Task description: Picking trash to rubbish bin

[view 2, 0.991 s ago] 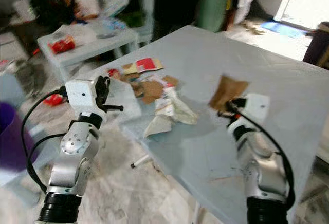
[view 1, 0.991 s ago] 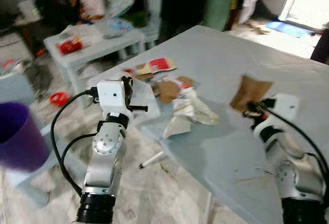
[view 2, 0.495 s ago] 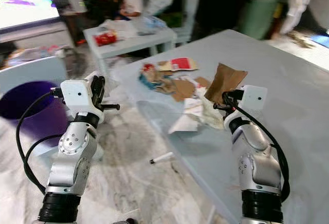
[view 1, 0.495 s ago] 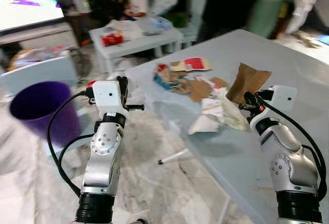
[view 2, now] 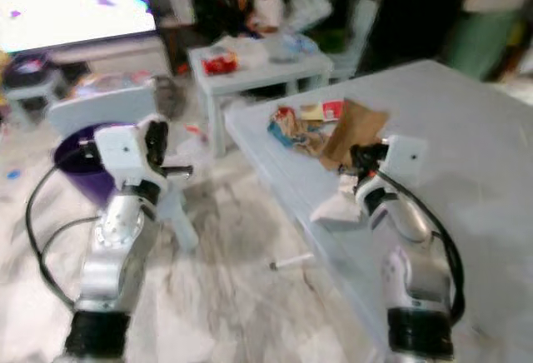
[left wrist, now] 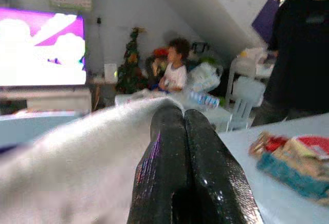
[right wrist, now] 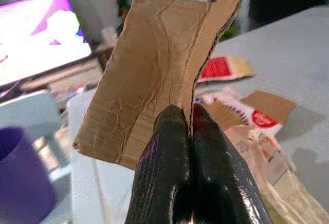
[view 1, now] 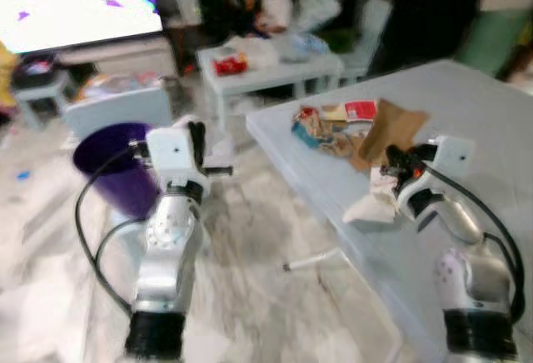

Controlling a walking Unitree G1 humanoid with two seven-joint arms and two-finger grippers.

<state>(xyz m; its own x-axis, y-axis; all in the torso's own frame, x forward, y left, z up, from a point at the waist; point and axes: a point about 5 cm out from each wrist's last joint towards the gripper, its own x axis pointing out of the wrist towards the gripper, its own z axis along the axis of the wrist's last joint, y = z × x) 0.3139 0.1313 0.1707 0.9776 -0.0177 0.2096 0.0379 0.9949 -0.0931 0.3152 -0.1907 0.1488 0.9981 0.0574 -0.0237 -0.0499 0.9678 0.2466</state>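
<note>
My right gripper point(view 1: 391, 161) is shut on a torn piece of brown cardboard point(view 1: 385, 126), held upright over the near edge of the grey table point(view 1: 487, 121); the wrist view shows the cardboard point(right wrist: 154, 75) pinched at its lower edge. A purple bin point(view 1: 112, 161) stands on a pale seat to the left, behind my raised left arm. My left gripper point(view 1: 197, 134) is shut, and a blurred white sheet point(left wrist: 77, 152) runs up to its fingertips. More trash point(view 1: 329, 121) lies on the table: red and teal wrappers, cardboard scraps and crumpled white paper point(view 1: 371, 206).
A small white table point(view 1: 275, 63) with clutter stands behind, with a seated person point(view 1: 271, 5) past it. A lit screen point(view 1: 75, 1) is at the far left. People stand at the back right. A white leg of the grey table stands on the marble floor.
The camera has swung left, so the table slid right and the purple bin came toward the middle. Both grippers keep their hold.
</note>
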